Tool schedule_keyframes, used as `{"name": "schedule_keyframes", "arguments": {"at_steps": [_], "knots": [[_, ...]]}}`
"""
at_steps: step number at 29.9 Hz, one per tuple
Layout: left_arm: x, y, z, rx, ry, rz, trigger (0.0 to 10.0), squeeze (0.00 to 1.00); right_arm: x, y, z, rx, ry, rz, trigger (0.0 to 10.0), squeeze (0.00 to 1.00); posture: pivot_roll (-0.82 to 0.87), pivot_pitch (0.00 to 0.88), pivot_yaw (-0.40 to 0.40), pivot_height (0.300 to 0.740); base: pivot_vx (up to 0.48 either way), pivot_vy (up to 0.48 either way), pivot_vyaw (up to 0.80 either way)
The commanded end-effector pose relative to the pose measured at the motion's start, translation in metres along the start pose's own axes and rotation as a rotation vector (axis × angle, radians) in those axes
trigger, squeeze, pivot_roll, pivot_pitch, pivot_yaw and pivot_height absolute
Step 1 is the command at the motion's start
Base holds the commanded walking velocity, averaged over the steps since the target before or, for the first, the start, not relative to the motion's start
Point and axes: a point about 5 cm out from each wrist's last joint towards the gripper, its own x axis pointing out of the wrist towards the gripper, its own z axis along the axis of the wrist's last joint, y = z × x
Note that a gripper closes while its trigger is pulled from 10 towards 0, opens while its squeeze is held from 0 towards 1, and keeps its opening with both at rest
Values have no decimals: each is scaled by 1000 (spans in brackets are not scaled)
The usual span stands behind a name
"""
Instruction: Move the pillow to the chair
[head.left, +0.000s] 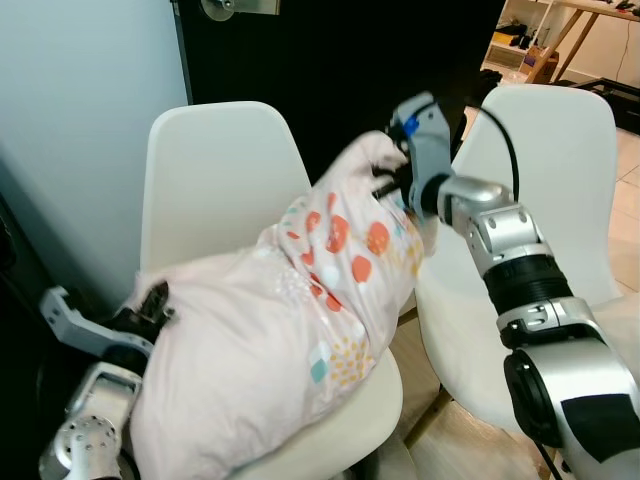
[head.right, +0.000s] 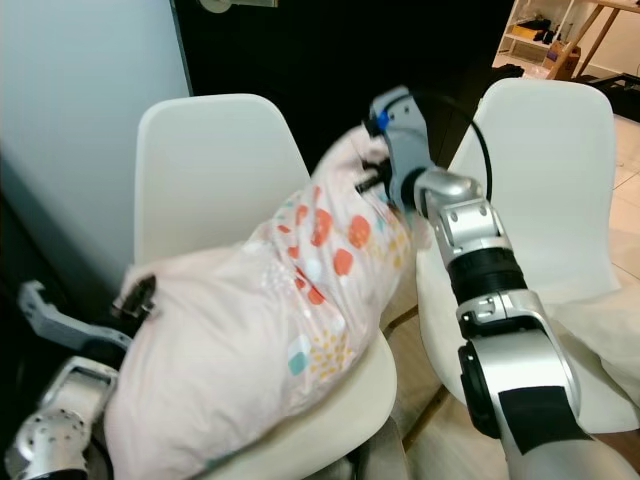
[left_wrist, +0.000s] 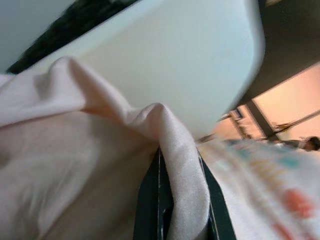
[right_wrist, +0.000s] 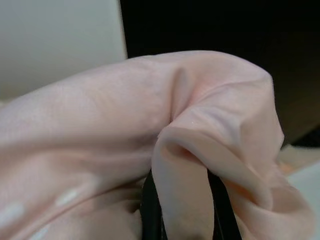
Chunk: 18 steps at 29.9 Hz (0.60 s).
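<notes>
pillow (head.left: 300, 320) on chair (head.left: 215, 160), possibly second chair (head.left: 560, 170) beside

Pillow on chair, both grippers gripping it

Pink pillow (head.left: 300, 320) with orange dots lies across seat of white chair (head.left: 215, 160), far end raised. Right gripper (head.left: 392, 187) pinches raised corner near chair back; left gripper (head.left: 155, 300) grips near corner at lower left. Second white chair (head.left: 555, 170) just beside on right. Dark door (head.left: 330, 60) behind, light wall (head.left: 80, 130) at left.
</notes>
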Motion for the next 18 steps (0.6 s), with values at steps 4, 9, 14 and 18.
{"name": "schedule_keyframes", "arguments": {"at_steps": [4, 9, 14, 18], "knots": [[2, -61, 23, 77, -61, -219, 0, 0, -5, -5, -33, -67, 164, 38, 10000, 0, -3, 0, -91, 446, 0, 0, 0], [-4, -71, 19, 111, -36, -239, 0, 0, -14, -7, -56, -110, 264, 89, 10000, 0, -6, 0, -88, 446, 0, 0, 0], [-24, -77, 9, 167, -9, -163, 0, 0, -30, -8, -95, -113, 384, 186, 10000, 0, -4, 0, -88, 446, 0, 0, 0], [-35, -86, 11, 226, -23, -111, 0, 0, -31, -13, -108, -123, 405, 154, 10000, 0, 5, 0, -88, 446, 0, 0, 0]]}}
